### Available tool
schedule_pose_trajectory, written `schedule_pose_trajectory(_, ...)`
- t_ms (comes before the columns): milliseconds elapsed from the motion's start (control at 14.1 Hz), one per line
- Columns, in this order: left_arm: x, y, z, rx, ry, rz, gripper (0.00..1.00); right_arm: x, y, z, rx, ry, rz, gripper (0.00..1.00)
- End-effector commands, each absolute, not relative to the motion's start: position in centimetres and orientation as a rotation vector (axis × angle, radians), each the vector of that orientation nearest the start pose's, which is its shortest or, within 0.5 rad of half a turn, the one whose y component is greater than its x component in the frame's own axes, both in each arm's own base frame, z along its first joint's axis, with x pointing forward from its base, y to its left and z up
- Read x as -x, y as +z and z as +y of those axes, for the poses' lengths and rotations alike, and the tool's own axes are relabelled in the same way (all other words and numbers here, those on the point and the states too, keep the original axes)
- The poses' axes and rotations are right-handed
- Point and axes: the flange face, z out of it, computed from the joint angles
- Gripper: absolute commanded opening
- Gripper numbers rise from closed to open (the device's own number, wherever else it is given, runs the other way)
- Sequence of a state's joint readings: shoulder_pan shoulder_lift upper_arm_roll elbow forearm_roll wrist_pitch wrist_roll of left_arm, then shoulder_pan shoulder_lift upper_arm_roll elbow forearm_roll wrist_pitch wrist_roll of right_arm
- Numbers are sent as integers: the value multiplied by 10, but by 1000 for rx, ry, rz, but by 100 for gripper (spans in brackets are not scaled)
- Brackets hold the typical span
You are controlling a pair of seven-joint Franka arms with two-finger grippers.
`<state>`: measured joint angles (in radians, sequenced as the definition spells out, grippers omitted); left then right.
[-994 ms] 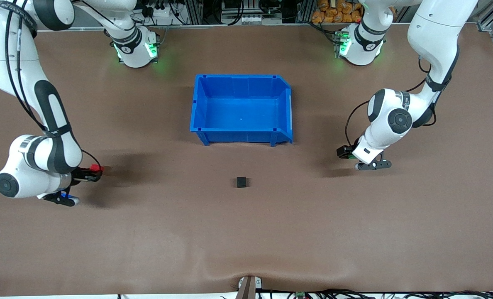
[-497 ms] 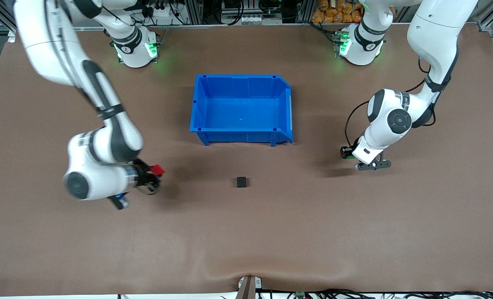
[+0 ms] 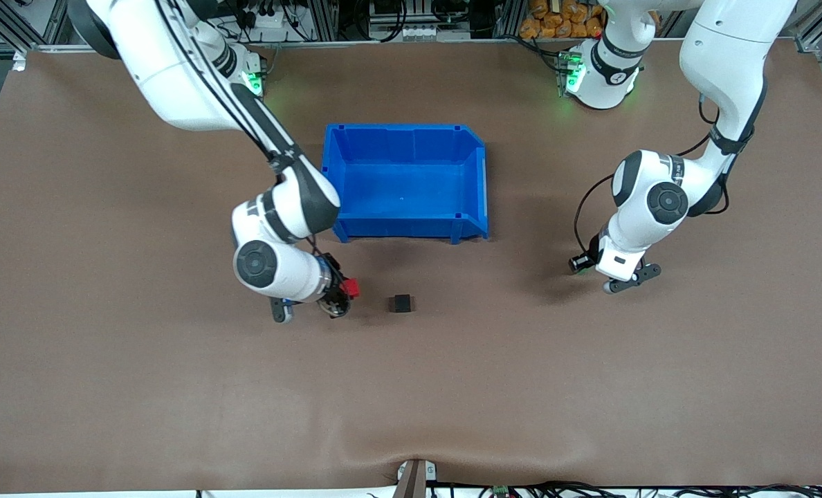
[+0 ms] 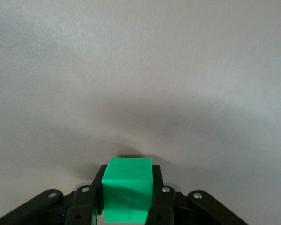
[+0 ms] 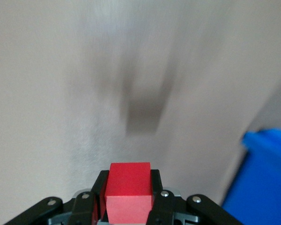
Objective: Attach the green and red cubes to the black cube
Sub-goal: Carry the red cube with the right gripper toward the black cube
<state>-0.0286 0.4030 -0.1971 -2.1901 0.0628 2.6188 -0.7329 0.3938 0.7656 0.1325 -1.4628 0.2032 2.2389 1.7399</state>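
Observation:
The black cube [image 3: 402, 303] sits on the brown table, nearer the front camera than the blue bin. My right gripper [image 3: 347, 288] is shut on the red cube [image 3: 351, 288] and hangs low beside the black cube, toward the right arm's end. The red cube fills the jaws in the right wrist view [image 5: 129, 191]. My left gripper [image 3: 580, 263] is shut on the green cube [image 4: 128, 194] toward the left arm's end of the table. The green cube barely shows in the front view.
The blue bin [image 3: 405, 181] stands open and empty in the table's middle, toward the robots' bases from the black cube. Its corner shows in the right wrist view [image 5: 264, 180]. Bare brown tabletop lies all around.
My right arm has swept from the right arm's end of the table toward the middle with the red cube, still moving toward the black cube. My left gripper has turned slightly in place.

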Motion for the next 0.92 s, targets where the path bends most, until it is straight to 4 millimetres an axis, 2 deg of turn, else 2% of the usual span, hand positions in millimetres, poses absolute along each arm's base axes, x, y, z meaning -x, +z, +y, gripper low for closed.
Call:
schedule_pose_trajectory(0,-576,246,-149,3016,-34,-1057,0,-621,201,385,2226,314,1960,0)
schedule_pose_trajectory(142,-591,265,-167,2963,-15,-1183,0,-618,189,395,2163,299,2002,0)
schedule_pose_trajectory(284,-599,268,-179,2916,18,-1262,0,-617,182,397,2153,300,2011,0)
schedule_pose_trajectory(639,-592,273,-212,2746,25,-1599,0,-623,173,400,2056,266,2038,0)
schedule_pose_trajectory(852,-599,286,-225,2581,19,-1873,0,-622,170,406,2030,258,2028,0)
